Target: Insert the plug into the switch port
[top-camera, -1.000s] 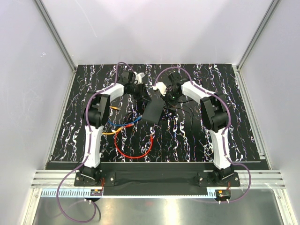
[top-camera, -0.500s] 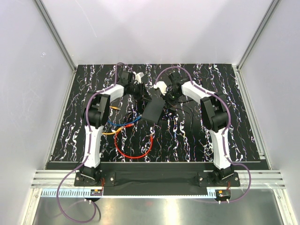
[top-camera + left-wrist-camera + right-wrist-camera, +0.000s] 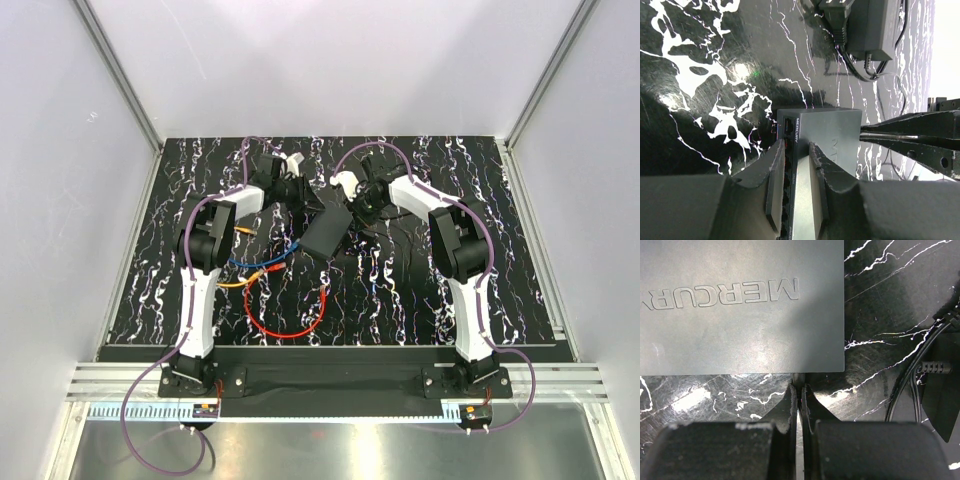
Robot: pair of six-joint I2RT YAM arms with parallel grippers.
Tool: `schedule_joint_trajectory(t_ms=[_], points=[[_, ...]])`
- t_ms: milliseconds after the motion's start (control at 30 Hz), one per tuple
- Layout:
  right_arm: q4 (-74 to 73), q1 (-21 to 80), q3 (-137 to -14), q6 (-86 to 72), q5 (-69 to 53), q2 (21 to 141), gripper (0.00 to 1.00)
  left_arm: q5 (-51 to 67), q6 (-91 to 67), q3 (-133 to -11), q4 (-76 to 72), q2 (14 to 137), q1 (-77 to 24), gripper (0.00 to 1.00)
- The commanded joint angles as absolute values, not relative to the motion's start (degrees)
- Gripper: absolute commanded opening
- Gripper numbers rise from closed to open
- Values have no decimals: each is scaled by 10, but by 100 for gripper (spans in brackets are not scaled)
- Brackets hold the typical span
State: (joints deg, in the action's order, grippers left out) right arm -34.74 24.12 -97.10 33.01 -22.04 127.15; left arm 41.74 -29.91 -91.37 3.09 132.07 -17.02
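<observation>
The switch, a flat matte black box marked MERCURY (image 3: pixel 325 233), lies tilted at the table's middle back. My left gripper (image 3: pixel 298 196) is shut on its port edge, and its fingers clamp the box in the left wrist view (image 3: pixel 796 146), where a row of ports (image 3: pixel 788 127) shows along that edge. My right gripper (image 3: pixel 356 205) is shut on a thin plug (image 3: pixel 798 377). The plug's tip touches the switch's near edge (image 3: pixel 740 305). The port it meets is hidden under that edge.
A black power adapter (image 3: pixel 872 25) with a thin black cord (image 3: pixel 900 390) lies right of the switch. Red (image 3: pixel 285 327), blue (image 3: pixel 262 263) and orange (image 3: pixel 236 284) cables loop on the marbled table in front of the left arm.
Both grippers and the switch have shifted slightly toward the back of the table. Both grips look unchanged.
</observation>
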Motion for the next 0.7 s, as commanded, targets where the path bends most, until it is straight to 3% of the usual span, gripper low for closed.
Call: schedule_joint_trajectory(t_ms=[0, 200, 467, 667], points=[[-63, 299, -979, 298, -348, 1276, 0, 566, -368, -876, 48, 1342, -265, 25], [-62, 303, -988, 301, -330, 1281, 0, 574, -393, -850, 18, 1336, -278, 26], [-169, 281, -919, 428, -334, 1224, 0, 556, -359, -858, 27, 1303, -246, 48], [-270, 240, -919, 504, -350, 1208, 0, 548, -289, -852, 86, 1261, -226, 52]])
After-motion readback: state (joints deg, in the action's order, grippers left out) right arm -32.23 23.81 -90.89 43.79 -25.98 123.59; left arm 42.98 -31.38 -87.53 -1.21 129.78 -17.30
